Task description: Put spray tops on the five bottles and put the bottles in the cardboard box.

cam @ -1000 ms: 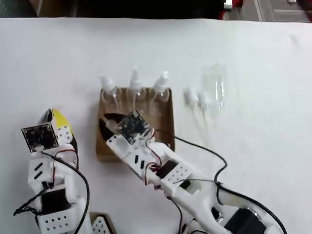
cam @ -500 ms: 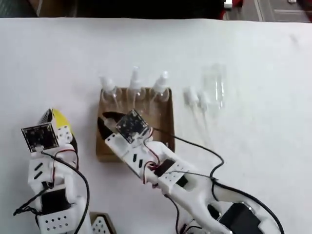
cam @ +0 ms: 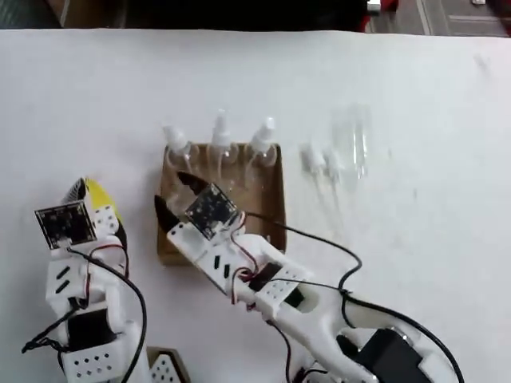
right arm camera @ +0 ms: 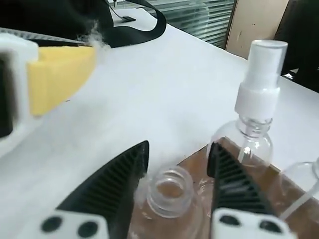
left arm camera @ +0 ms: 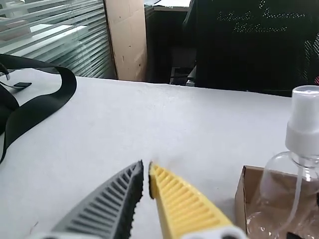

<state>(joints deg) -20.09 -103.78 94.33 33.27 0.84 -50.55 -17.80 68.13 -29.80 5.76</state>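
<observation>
A cardboard box [cam: 274, 209] holds three clear bottles with white spray tops [cam: 221, 142] along its far side. My right gripper [cam: 169, 191] hangs over the box's near left corner. It is open, and an uncapped clear bottle [right arm camera: 171, 191] stands between its black fingers [right arm camera: 122, 179]. A capped bottle [right arm camera: 255, 117] stands just beyond it. Another uncapped bottle [cam: 352, 137] lies on the table right of the box, with two loose spray tops [cam: 322, 162] beside it. My left gripper [left arm camera: 146, 175] is shut on nothing, left of the box.
The white table [cam: 415, 239] has free room on the right and at the back. A black strap [left arm camera: 35, 107] lies on the table's left side. Cables [cam: 343, 263] trail from the right arm near the box's front edge.
My right gripper has shifted left over the box's near left corner, and its fingers have spread wider. The left arm has not moved.
</observation>
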